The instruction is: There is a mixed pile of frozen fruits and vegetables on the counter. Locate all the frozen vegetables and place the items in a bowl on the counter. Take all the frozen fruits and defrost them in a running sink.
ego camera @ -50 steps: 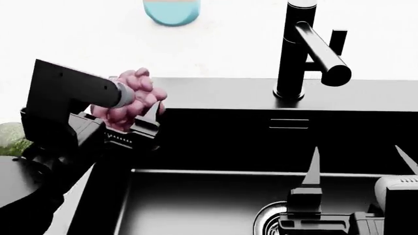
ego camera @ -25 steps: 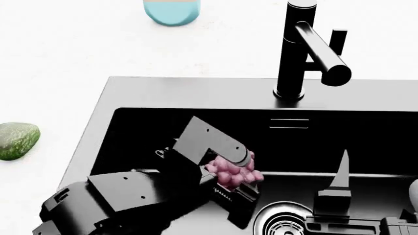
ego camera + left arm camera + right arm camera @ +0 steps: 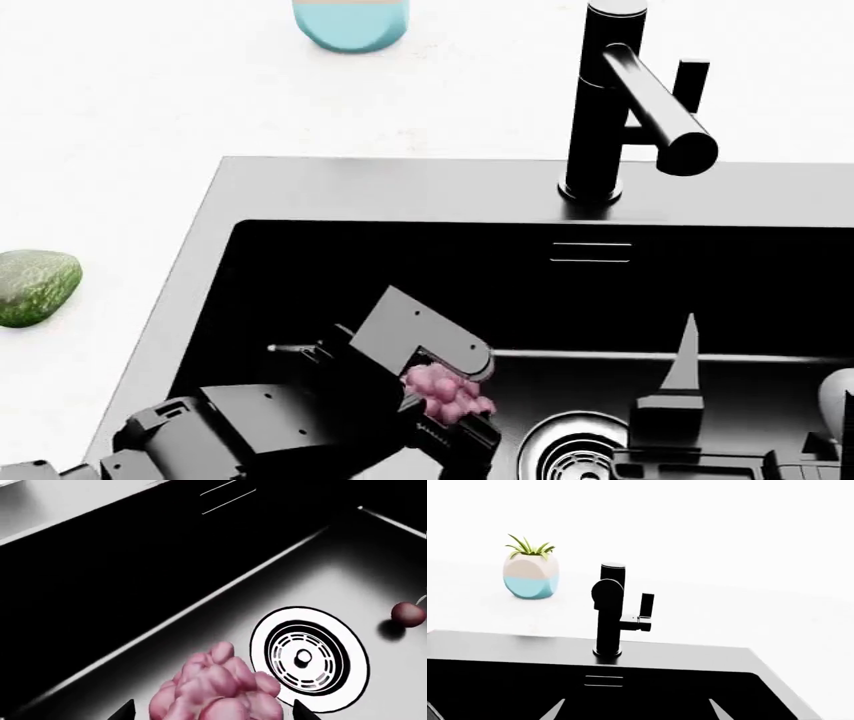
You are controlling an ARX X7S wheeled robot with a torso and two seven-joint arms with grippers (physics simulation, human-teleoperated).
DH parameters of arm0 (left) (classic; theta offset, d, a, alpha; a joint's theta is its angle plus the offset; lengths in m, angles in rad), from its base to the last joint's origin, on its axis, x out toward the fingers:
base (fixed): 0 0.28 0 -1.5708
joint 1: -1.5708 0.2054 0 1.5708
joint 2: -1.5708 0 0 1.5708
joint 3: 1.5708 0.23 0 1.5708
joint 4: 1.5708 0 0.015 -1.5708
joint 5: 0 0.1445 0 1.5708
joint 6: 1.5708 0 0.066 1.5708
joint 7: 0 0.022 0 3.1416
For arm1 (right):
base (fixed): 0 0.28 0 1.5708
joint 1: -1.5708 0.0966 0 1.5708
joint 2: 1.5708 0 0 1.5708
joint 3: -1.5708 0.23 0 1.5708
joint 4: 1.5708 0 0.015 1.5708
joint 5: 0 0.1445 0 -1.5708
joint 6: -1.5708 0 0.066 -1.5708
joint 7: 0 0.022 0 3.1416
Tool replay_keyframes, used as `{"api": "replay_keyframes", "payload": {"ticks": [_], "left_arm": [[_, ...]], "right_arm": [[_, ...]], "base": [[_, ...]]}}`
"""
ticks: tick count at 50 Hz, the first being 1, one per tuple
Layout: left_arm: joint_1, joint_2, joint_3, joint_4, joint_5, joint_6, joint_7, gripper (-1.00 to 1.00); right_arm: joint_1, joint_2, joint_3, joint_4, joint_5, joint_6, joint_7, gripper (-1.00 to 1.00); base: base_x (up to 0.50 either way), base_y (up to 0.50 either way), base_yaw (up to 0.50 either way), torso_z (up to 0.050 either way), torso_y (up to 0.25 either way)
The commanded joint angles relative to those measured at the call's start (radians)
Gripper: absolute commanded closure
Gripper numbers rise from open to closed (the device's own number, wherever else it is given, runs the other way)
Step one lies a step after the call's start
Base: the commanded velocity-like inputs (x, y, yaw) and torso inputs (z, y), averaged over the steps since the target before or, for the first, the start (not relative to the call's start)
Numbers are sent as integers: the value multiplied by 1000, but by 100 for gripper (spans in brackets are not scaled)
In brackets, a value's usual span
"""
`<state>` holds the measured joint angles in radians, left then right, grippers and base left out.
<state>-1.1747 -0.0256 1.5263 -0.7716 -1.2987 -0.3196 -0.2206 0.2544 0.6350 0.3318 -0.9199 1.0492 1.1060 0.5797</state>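
My left gripper (image 3: pixel 454 408) is shut on the pink bumpy fruit cluster (image 3: pixel 447 390) and holds it low inside the black sink (image 3: pixel 400 185), just left of the chrome drain (image 3: pixel 574 455). In the left wrist view the cluster (image 3: pixel 213 690) fills the space between the fingertips, next to the drain (image 3: pixel 303 657). My right gripper (image 3: pixel 767 400) is open and empty inside the basin at the right; in its wrist view it (image 3: pixel 636 711) faces the faucet (image 3: pixel 608 610). The mottled green lump (image 3: pixel 36 287) lies on the counter (image 3: pixel 107 150) left of the sink. The bowl and the yellow oval are out of view.
A small dark red round berry with a stem (image 3: pixel 407 614) lies on the sink floor beyond the drain. The tall black faucet (image 3: pixel 627 100) stands at the sink's back rim, spout over the basin. A teal and white plant pot (image 3: pixel 350 22) stands on the counter behind.
My left gripper carried the pink cluster from above the sink's left rim down into the basin, then lower toward the drain. My right gripper shifted slightly right.
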Motion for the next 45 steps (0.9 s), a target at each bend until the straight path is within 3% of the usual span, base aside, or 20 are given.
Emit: {"api": "replay_keyframes", "payload": {"ticks": [1, 11, 15, 20, 30, 39, 45], "left_arm": [[-92, -15, 8, 108, -53, -10, -77, -100], [-236, -212, -85, 518, -103, -30, -287, -100], [-221, -281, -89, 665, -63, 3, -411, -100], [-133, -437, -117, 914, 21, 114, -622, -100], [-81, -796, -172, 1304, 46, 180, -861, -100], [50, -1085, -185, 1509, 90, 319, -926, -100], [126, -1174, -165, 1526, 130, 388, -918, -100]], "right_arm": [[-2, -23, -3, 11, -33, -15, -31, -100], [-2, -28, -51, 42, -75, -39, -52, -100], [1, -26, -52, 31, -65, -36, -48, -100], [-4, -21, -39, 20, -67, -54, -53, -100], [-21, -29, -69, -5, -119, -105, -70, -100], [-30, -24, -126, 5, -183, -139, -89, -100], [-28, -22, -153, 12, -208, -150, -93, -100]], "base": [[0, 0, 0, 0, 0], [0, 0, 0, 0, 0], [0, 0, 0, 0, 0], [0, 0, 0, 0, 0], [0, 0, 0, 0, 0], [0, 0, 0, 0, 0], [0, 0, 0, 0, 0]]}}
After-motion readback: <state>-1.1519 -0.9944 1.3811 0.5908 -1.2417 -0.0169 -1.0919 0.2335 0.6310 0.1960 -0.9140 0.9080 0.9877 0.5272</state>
